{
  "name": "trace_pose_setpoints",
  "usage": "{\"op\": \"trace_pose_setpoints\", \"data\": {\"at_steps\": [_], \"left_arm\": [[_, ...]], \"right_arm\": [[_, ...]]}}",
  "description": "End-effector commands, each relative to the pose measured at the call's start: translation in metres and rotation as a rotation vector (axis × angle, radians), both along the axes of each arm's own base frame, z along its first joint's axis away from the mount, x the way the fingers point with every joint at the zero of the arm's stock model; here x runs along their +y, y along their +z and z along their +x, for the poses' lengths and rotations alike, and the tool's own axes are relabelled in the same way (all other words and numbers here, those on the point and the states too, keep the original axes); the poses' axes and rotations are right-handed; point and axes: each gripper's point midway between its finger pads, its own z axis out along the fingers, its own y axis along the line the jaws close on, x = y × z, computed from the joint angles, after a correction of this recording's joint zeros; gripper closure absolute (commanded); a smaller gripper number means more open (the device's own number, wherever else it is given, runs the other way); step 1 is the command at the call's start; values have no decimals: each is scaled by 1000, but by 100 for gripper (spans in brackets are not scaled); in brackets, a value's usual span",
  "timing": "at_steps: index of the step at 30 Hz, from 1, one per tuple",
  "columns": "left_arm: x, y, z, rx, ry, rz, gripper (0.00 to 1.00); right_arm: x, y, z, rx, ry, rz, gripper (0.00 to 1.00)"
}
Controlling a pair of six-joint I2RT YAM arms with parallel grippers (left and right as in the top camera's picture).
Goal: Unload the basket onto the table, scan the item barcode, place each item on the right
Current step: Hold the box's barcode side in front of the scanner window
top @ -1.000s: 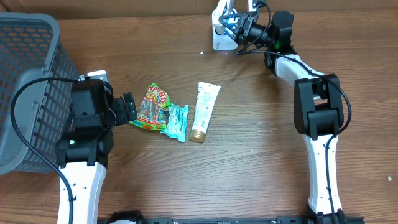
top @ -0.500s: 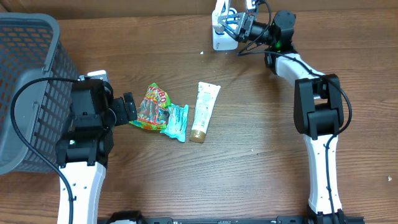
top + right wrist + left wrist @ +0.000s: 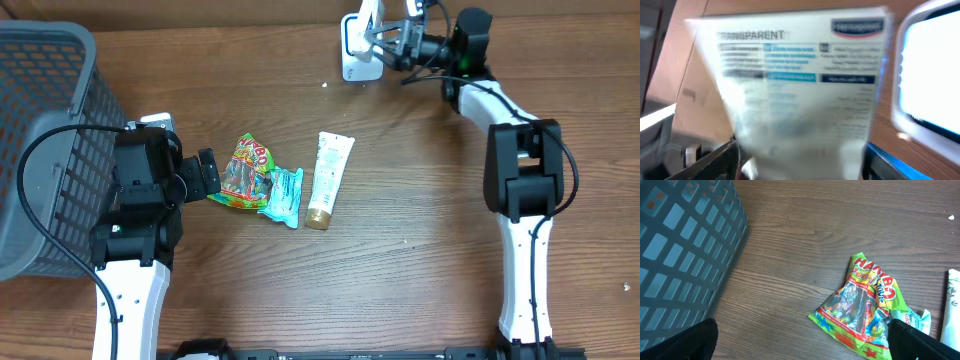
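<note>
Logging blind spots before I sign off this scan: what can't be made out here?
- Barcode on the white packet: motion blur in the right wrist view; none readable.
- The scanner: washed out and cut by that view's right edge; overhead, the packet and right gripper partly cover it.
- The tube: cut by the left wrist view's right edge.
- The teal packet print: too small overhead.

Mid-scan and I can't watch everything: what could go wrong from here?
The white blue-printed packet in the right pincer is blurred beside the white scanner; a read may fail, or they may collide. The left pincer stands open well above the colourful candy bag, which touches a teal wrapper; both might get dragged.
</note>
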Motion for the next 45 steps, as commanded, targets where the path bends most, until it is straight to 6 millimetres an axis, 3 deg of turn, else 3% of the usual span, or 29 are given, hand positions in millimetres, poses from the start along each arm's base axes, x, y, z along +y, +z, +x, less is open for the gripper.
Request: {"op": "trace_pose_setpoints", "data": {"at_steps": [1, 4, 9, 17, 26, 29, 31, 38, 41, 45], "left_arm": [[3, 3, 0, -7, 0, 17, 0], [3, 3, 0, -7, 0, 17, 0], [3, 3, 0, -7, 0, 17, 0], [3, 3, 0, -7, 0, 17, 0], [3, 4, 0, -7, 0, 17, 0], [3, 3, 0, -7, 0, 17, 0], [3, 3, 0, -7, 0, 17, 0], [3, 3, 0, -7, 0, 17, 1], [3, 3, 0, -7, 0, 17, 0], [3, 4, 0, -7, 0, 17, 0]], "right_arm": [[-60, 7, 20, -68, -110, -43, 24], [-97, -2, 23, -29, -154, -69, 26], [-140, 6, 20, -26, -210, -120, 27], [-175, 12, 2, 32, -362, -410, 26], [-159, 34, -40, 70, -403, -777, 21], [-148, 37, -50, 55, -398, -884, 12], [-142, 34, -53, 54, -401, -950, 0], [-79, 35, -59, -48, -288, -947, 0], [-64, 25, -55, -82, -307, -1040, 4], [-44, -3, -58, -99, -299, -1197, 5]]}}
